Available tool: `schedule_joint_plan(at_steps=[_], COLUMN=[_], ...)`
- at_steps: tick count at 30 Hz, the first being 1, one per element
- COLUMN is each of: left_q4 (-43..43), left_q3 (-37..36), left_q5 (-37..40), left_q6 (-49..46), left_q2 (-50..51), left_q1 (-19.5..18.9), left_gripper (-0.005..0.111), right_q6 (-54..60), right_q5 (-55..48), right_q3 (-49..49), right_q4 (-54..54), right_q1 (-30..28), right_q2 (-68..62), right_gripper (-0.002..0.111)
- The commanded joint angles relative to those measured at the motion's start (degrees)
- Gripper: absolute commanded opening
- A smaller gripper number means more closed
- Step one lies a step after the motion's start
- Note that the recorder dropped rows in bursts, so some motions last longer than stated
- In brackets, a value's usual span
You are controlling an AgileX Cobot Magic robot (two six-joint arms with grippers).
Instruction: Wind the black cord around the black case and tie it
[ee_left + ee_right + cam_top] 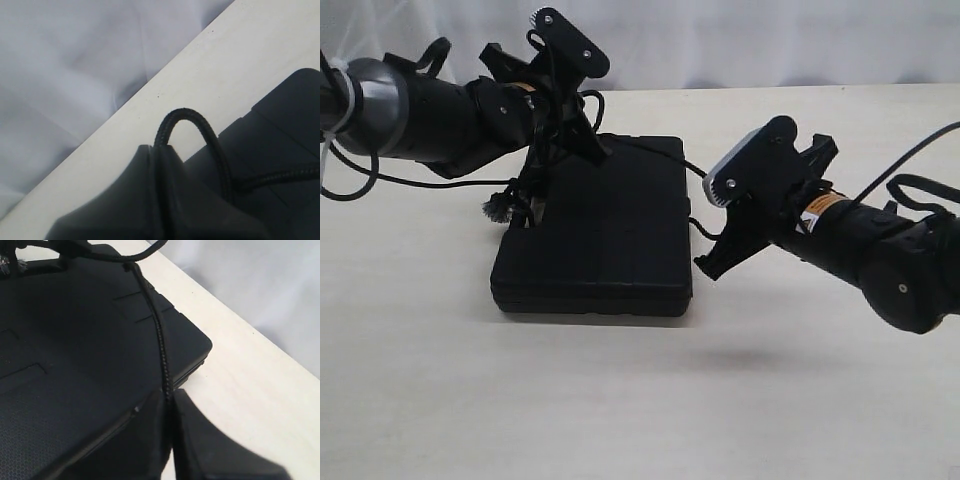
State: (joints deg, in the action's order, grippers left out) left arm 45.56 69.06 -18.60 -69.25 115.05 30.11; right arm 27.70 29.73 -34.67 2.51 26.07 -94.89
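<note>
Both over your pale tabletop (620, 400), white curtain (740, 40) behind, left gripper (534, 196) and right gripper (710, 266) are pinching the black cord (159, 340) across the black case (605, 240).

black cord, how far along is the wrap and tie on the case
Done: the black cord is stretched in the air above the black case. In hand: the left gripper and right gripper each pinch it at opposite sides of the case. Left: no knot shows, so tying remains.

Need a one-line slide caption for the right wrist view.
Right tool shut on the black cord, which runs straight across the black case on the pale table.
</note>
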Motion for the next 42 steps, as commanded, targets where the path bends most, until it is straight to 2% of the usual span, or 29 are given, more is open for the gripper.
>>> schedule_joint_plan(at_steps=[1, 10, 13, 15, 17, 19, 22, 23, 29, 36, 42], left_q4=[0.2, 0.2, 0.2, 0.2, 0.2, 0.2, 0.2, 0.2, 0.1, 0.1, 0.1], left_q3=[0.3, 0.3, 0.3, 0.3, 0.3, 0.3, 0.3, 0.3, 0.3, 0.3, 0.3], left_q5=[-0.5, -0.4, -0.2, 0.3, 0.5, 0.9, 1.1, 1.1, 1.2, 1.5, 1.5], left_q6=[0.1, 0.1, 0.1, 0.1, 0.1, 0.1, 0.1, 0.1, 0.1, 0.1, 0.1], left_q2=[0.4, 0.4, 0.4, 0.4, 0.4, 0.4, 0.4, 0.4, 0.4, 0.4, 0.4], left_q1=[0.0, 0.0, 0.0, 0.0, 0.0, 0.0, 0.0, 0.0, 0.0, 0.0, 0.0], left_gripper=[0.0, 0.0, 0.0, 0.0, 0.0, 0.0, 0.0, 0.0, 0.0, 0.0, 0.0], right_q6=[-0.4, -1.3, -1.3, 2.7, 4.8, 3.7, 2.3, 1.5, 1.0, 0.9, 1.2], right_q5=[0.0, 0.6, -1.8, -12.3, -25.9, -34.3, -37.0, -37.4, -46.2, -46.5, -46.8], right_q3=[0.4, 0.4, -1.5, -6.1, -11.9, -16.2, -18.8, -19.5, -30.6, -38.0, -39.9], right_q4=[0.1, 0.1, 13.2, 22.4, 27.5, 30.3, 30.2, 30.2, 29.8, 29.6, 28.6], right_q1=[0.0, 0.0, -1.1, -4.1, -9.7, -14.7, -19.8, -20.9, -22.6, -22.6, -22.7], right_q2=[0.5, 0.7, 1.0, 0.9, -0.1, -2.1, -5.3, -6.4, -16.5, -26.7, -30.9], right_gripper=[0.004, 0.004, 0.004, 0.006, 0.014, 0.029, 0.043, 0.044, 0.045, 0.044, 0.031])
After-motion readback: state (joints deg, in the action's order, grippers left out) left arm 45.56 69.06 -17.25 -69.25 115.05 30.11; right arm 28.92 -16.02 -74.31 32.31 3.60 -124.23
